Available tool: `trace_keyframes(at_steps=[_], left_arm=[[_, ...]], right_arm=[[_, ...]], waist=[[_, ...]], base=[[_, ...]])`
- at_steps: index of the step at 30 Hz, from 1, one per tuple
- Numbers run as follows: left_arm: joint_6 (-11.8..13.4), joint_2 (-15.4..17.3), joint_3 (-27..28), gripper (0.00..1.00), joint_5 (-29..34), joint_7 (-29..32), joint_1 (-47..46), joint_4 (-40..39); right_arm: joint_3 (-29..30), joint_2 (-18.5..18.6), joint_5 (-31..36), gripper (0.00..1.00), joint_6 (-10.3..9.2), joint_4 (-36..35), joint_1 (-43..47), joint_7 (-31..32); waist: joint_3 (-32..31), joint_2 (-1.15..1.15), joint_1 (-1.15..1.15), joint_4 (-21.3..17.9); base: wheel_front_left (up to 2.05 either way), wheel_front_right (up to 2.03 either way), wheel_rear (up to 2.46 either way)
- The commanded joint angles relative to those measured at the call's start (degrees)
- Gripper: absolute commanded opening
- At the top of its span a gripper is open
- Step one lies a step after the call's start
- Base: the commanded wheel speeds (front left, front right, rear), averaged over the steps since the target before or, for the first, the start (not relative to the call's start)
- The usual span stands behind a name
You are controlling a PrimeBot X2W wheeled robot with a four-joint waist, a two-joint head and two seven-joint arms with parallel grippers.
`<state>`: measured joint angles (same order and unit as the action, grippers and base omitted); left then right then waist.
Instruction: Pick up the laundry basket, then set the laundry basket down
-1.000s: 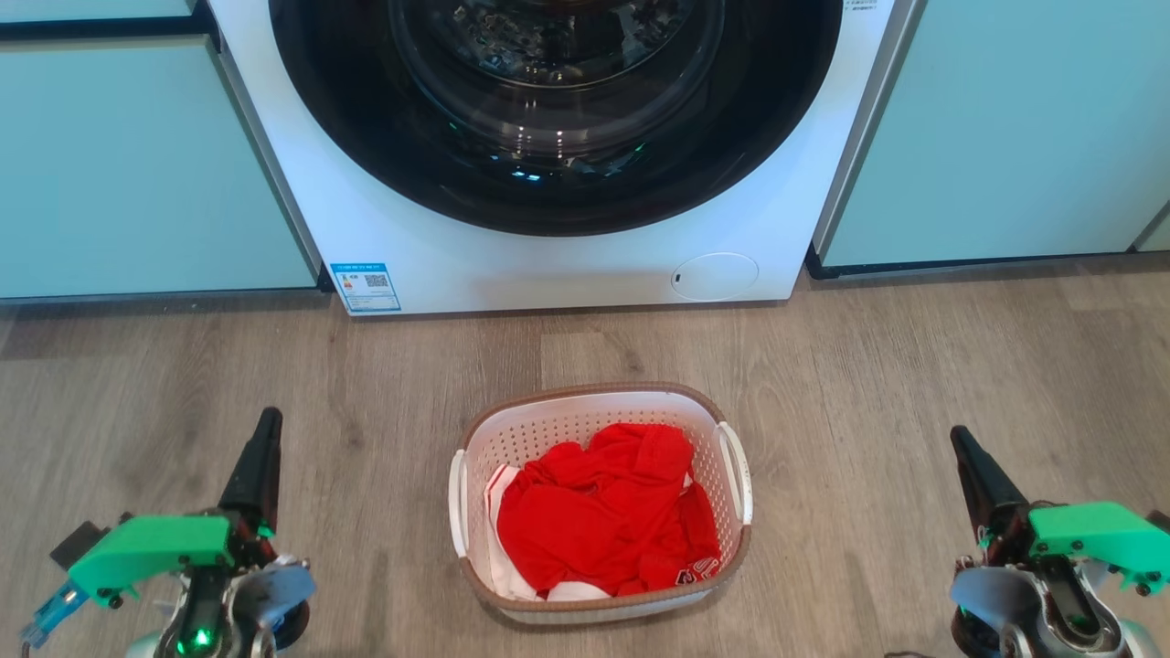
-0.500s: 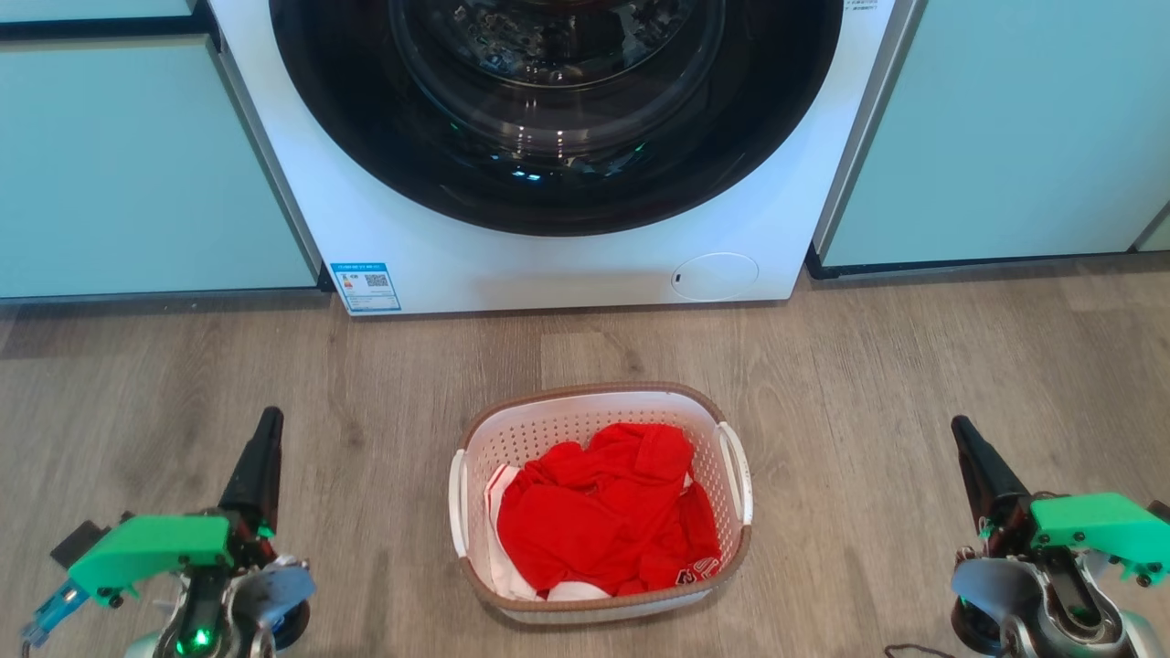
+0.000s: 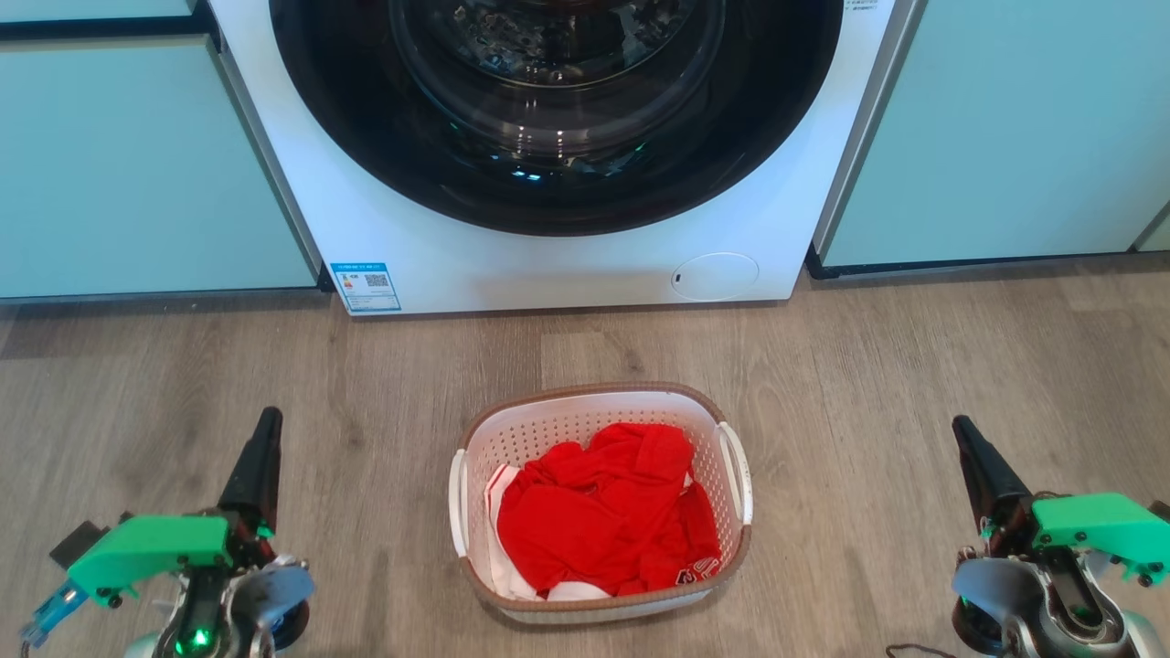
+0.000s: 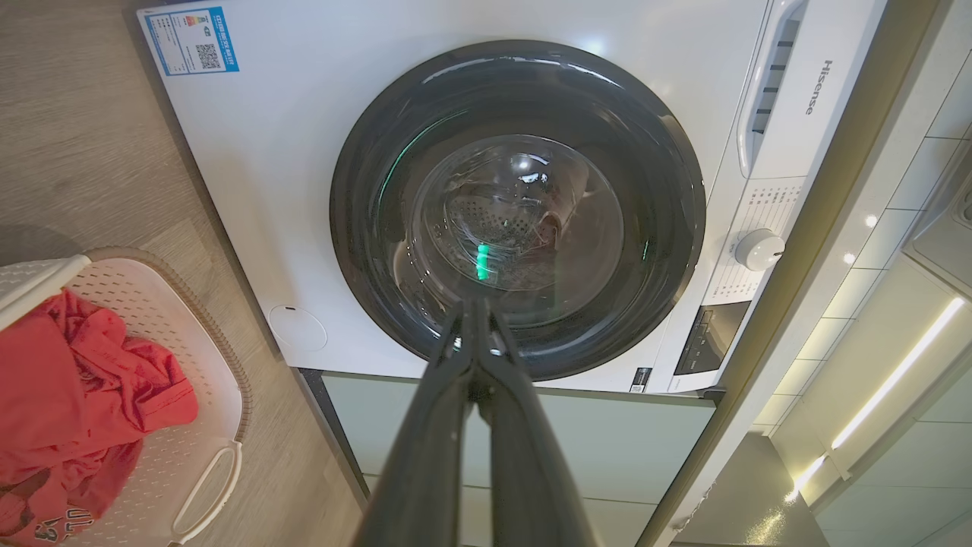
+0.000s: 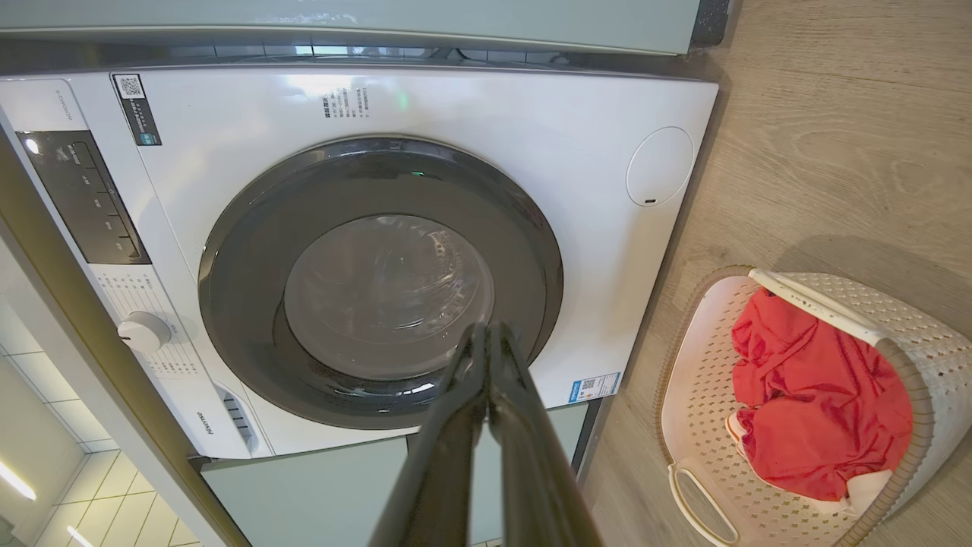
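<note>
The laundry basket stands on the wood floor in front of the washing machine, white and perforated with a brown rim and a white handle on each side, holding red cloth. It also appears at the left edge of the left wrist view and at the lower right of the right wrist view. My left gripper hangs well to the basket's left, shut and empty, its fingertips meeting. My right gripper hangs well to its right, also shut with nothing held.
A white front-loading washing machine with a dark round door stands just beyond the basket. Pale green cabinet fronts flank it on both sides. Open floor lies between each gripper and the basket.
The right gripper has risen slightly in the head view. The left gripper and the basket have stayed put.
</note>
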<state>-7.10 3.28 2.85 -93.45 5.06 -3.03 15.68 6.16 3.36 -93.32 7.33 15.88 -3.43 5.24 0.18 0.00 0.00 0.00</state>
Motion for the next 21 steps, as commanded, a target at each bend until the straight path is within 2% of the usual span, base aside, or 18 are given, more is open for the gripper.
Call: trace_keyframes(at_steps=[1, 21], left_arm=[[-0.38, 0.48, 2.46, 0.0, 0.27, 0.46, -3.05, -1.69], [-0.38, 0.29, 2.74, 0.0, 0.51, 0.68, -3.08, -1.67]], right_arm=[[-0.79, 0.37, 0.2, 0.0, 0.16, -1.92, -2.64, 0.32], [-0.52, 0.18, 0.43, 0.0, 0.16, -1.91, -2.67, 0.54]], waist=[[0.0, 0.0, 0.0, 0.0], [0.0, 0.0, 0.0, 0.0]], base=[[0.0, 0.0, 0.0], [0.0, 0.0, 0.0]])
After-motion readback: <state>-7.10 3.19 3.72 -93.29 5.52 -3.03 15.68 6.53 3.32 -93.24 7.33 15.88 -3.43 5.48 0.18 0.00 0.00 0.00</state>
